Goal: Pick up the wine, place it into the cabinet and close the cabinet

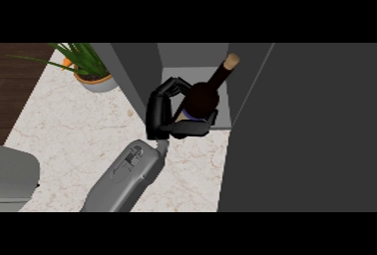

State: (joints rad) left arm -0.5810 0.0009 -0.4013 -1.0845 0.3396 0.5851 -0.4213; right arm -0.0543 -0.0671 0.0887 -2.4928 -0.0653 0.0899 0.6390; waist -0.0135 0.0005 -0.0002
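so the dark glass wine bottle with the tan cork top (206, 94) is being held at the open front of the dark grey cabinet (294, 129), leaning a bit so its neck points up and to the right toward the inner wall. Only one arm shows, a grey forearm (125, 179) coming up from the bottom edge, and I can't really say which side it belongs to from this angle, though it ends in a black hand (165, 112) wrapped around the bottle's lower body

the fingers (173, 87) curl round the left side of the bottle up near its shoulder, and the thumb part (195, 127) hooks across the base on the lower right, so the bottle is clamped between them. The bottom of the bottle is mostly hidden by the hand, with a sliver of a bluish label peeking out just above the thumb

the cabinet's big dark door panel fills the right side of the view. Left of it is the pale marbled stone surface (74, 139), with a green leafy plant in a light round pot (92, 74) near the back left corner, well apart from the hand. There's a grey rounded thing (15, 174) at the left edge, can't tell what it is
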